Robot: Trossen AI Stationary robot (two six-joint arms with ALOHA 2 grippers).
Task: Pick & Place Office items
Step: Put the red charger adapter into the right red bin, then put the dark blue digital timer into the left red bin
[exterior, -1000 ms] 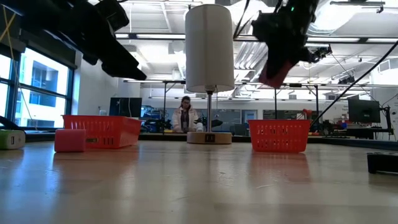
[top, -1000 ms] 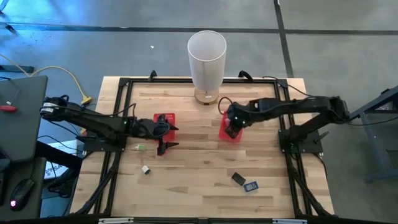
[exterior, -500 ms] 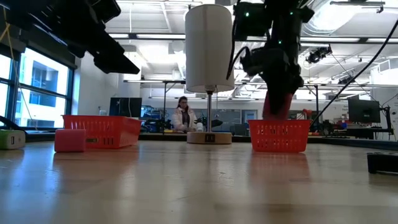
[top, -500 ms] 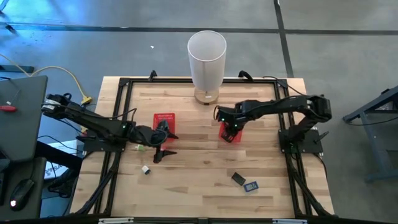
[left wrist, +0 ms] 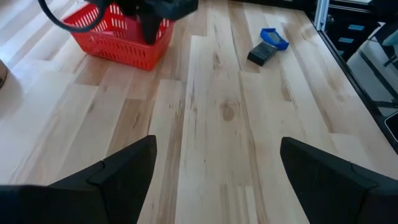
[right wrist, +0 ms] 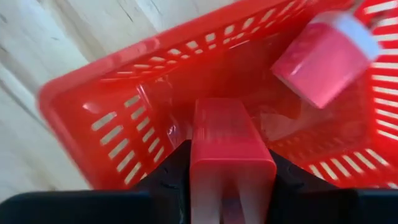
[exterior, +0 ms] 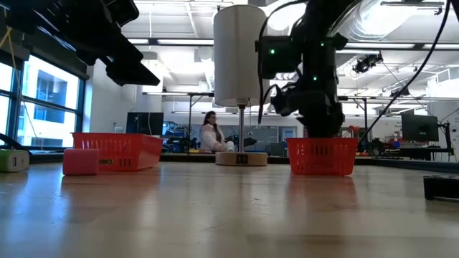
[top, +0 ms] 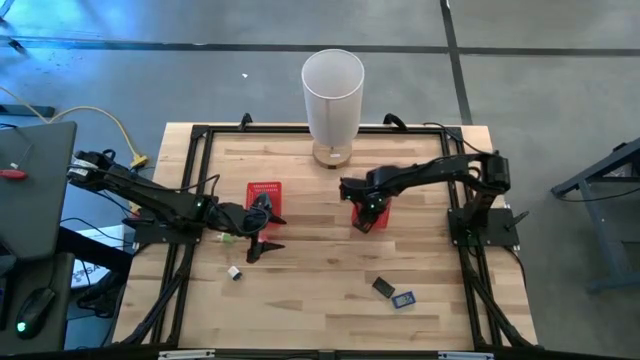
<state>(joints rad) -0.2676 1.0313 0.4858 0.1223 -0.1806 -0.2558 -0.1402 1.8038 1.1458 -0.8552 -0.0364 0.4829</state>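
Right gripper (right wrist: 231,186): lowered into the right red basket (top: 369,214), fingers clamped on either side of a red rectangular block (right wrist: 229,140) that stands out ahead of the fingertips, inside the basket's mesh walls. Pink item with white end (right wrist: 324,57): lying inside the same basket, just beyond and to one side of the held block, apart from the fingers. Left gripper (top: 262,236): hovering above the table beside the left red basket (top: 265,194), fingers spread wide, nothing between them. Green item (top: 226,237): on the table close by the left arm, near the table's left edge. White item (top: 234,272): on the table nearer the front edge, apart from the left gripper. Black item (top: 382,287) and blue item (top: 403,299): lying next to each other on the front right of the table, well apart from both grippers. Tall white cylinder (top: 332,105): upright at the table's back edge, between the two baskets.
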